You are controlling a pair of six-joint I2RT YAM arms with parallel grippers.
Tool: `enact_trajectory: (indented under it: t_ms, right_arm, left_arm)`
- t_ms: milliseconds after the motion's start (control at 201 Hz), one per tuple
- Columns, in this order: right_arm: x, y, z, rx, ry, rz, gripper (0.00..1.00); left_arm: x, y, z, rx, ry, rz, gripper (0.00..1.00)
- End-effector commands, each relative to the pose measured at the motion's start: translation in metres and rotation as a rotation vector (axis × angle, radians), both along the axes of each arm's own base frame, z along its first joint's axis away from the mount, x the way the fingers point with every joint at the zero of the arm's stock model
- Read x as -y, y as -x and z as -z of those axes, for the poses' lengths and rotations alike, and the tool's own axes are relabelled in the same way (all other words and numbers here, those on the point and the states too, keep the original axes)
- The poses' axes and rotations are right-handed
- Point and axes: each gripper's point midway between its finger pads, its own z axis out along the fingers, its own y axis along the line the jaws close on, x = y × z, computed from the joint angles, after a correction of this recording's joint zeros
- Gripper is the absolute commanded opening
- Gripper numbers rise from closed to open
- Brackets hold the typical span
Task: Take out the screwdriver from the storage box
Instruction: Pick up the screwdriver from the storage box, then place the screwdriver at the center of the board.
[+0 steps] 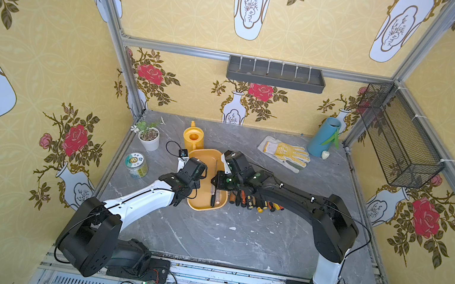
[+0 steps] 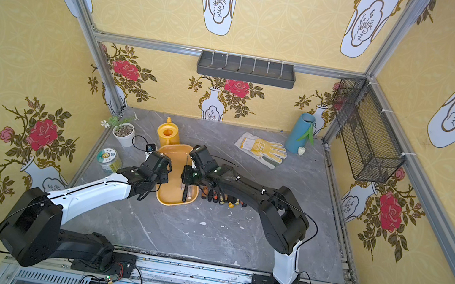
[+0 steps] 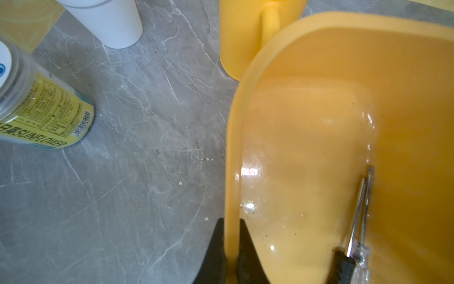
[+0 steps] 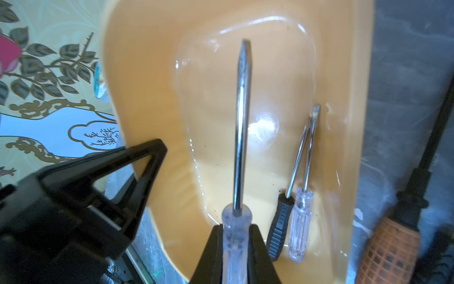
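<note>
The yellow-orange storage box (image 1: 206, 162) sat mid-counter (image 1: 235, 238), just near of a yellow watering can (image 1: 194, 138). The left fingers (image 3: 213, 258) were clenched on its left rim. The right fingers (image 4: 211, 258) gripped the clear handle of a screwdriver (image 4: 242, 123), its shaft over the box's floor. 2 smaller screwdrivers (image 4: 301, 221) lay inside along the right wall.

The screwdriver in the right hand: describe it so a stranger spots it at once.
Find the shallow orange tub on the grey table. Above it, the right hand pinches a screwdriver by its clear handle. It alone is gripped; a black-handled one and a smaller clear one lie in the tub.
</note>
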Motion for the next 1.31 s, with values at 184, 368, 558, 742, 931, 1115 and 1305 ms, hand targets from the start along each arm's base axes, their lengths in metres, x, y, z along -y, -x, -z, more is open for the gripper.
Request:
enact_trajectory:
  t_ms: [184, 368, 558, 742, 931, 1115, 1305]
  right_arm:
    - [0.038, -0.023, -0.037, 0.107, 0.021, 0.015, 0.0]
    - [0.064, -0.026, -0.028, 0.084, 0.134, 0.014, 0.0]
    - [0.079, -0.021, -0.009, 0.021, 0.221, 0.034, 0.0]
    - [0.085, -0.015, 0.013, -0.046, 0.264, 0.045, 0.0]
    - [0.09, -0.013, 0.036, -0.106, 0.344, 0.04, 0.0]
    - [0.096, -0.013, 0.048, -0.119, 0.382, 0.049, 0.0]
    - [0.099, -0.009, 0.065, -0.158, 0.416, 0.049, 0.0]
  left_arm:
    - [-0.003, -0.002, -0.003, 0.007, -0.02, -0.004, 0.0]
    - [-0.002, -0.003, -0.004, 0.009, -0.019, -0.002, 0.0]
    - [-0.004, -0.003, -0.006, 0.012, -0.026, -0.006, 0.0]
    - [-0.005, -0.001, -0.006, 0.009, -0.031, -0.006, 0.0]
    - [-0.005, -0.002, -0.009, 0.015, -0.026, -0.006, 0.0]
    - [-0.005, -0.001, -0.009, 0.013, -0.03, -0.005, 0.0]
    - [-0.005, 0.0, -0.007, 0.008, -0.027, -0.006, 0.0]
